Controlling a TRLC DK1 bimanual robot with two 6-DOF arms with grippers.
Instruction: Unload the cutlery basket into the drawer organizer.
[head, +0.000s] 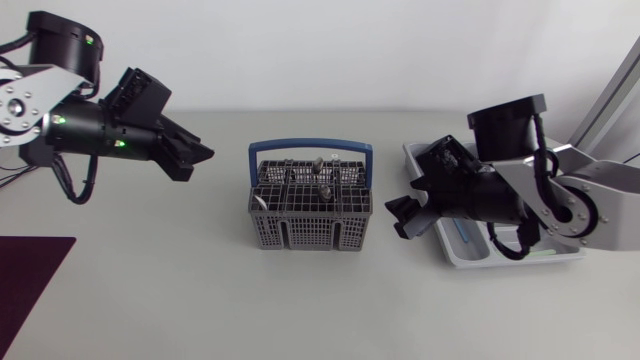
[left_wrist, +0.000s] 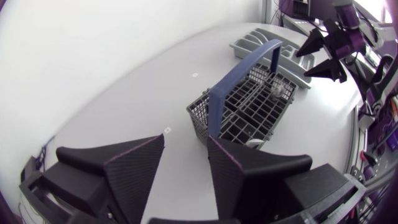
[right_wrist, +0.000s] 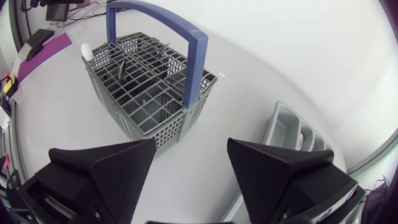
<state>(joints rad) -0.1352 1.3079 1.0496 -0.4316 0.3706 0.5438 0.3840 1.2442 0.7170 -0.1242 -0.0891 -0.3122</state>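
My left claw (head: 200, 155) (left_wrist: 186, 146) hangs over the table (head: 150, 300) with its fingers apart. A clear gap shows between them; they hold nothing and touch nothing. It points toward the basket (head: 310, 215) (left_wrist: 249, 109), which stands ahead of it and well apart.

My right claw (head: 395, 215) (right_wrist: 191, 146) is spread wider and is also empty, touching nothing. It hangs just beside the basket's (right_wrist: 143, 93) right end and faces it.

The basket stands upright in the middle of the table, between my two claws, with its open side up. Its long axis runs left to right across the table. The blue handle (head: 310, 148) (left_wrist: 239, 74) (right_wrist: 161, 18) arches over it along that axis. Some cutlery (head: 322, 178) stands in the rear compartments, ends up. A white piece (head: 258, 203) (right_wrist: 86, 50) sticks out at the left end.

The organizer (head: 425, 160) (left_wrist: 249, 43) (right_wrist: 289, 127) lies flat on the table, to the right of the basket and apart from it. My right arm hides much of it. Its long axis runs from the table's back toward the front, a little slanted. I cannot tell what lies in its compartments.
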